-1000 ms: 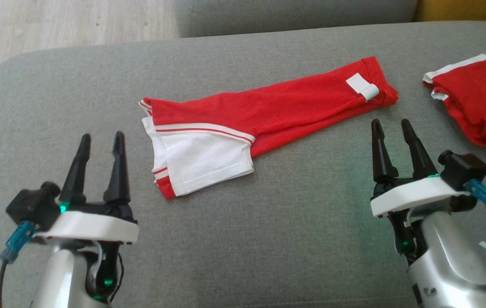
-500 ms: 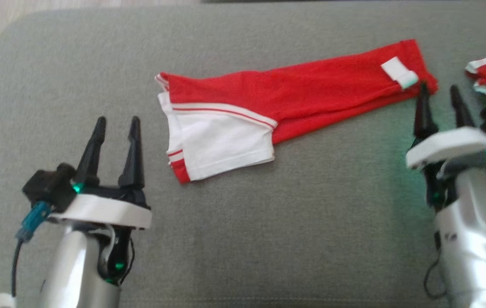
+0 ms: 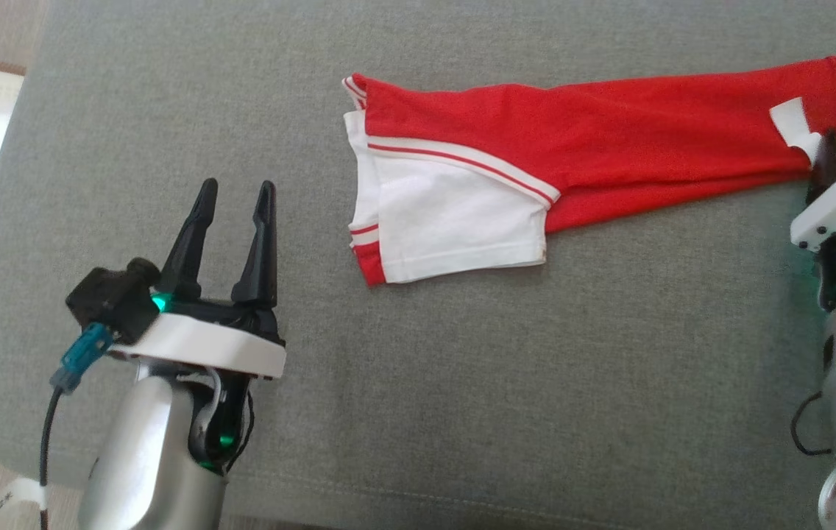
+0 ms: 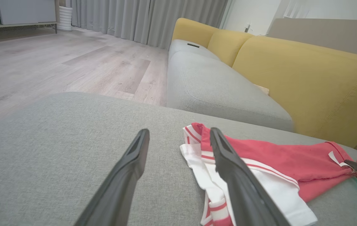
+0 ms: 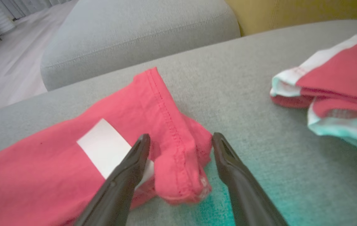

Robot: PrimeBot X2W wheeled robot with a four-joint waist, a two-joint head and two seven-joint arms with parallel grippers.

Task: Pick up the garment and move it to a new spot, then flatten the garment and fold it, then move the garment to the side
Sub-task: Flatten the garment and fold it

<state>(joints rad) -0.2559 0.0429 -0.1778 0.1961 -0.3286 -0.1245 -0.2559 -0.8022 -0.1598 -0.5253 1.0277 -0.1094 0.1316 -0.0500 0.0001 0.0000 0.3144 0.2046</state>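
Garment (image 3: 609, 140) hem between spread right fingers (image 5: 125, 180) | left fingers (image 3: 260, 243) over cushion (image 3: 536, 368)

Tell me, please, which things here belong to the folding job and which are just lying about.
Job: long red fabric garment with white panel; left gripper; right gripper, open at its hem.
Lying about: crumpled red-and-white fabric bundle; yellow upholstered sofa back.

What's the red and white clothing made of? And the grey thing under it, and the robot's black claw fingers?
Red and white garment: thin soft knit cloth, matte, maybe cotton; it wrinkles and has stitched hems.
Grey cushion: coarse woven upholstery fabric, matte, with a sewn seam.
Left claw fingers: probably hard black plastic, smooth with a dull sheen.
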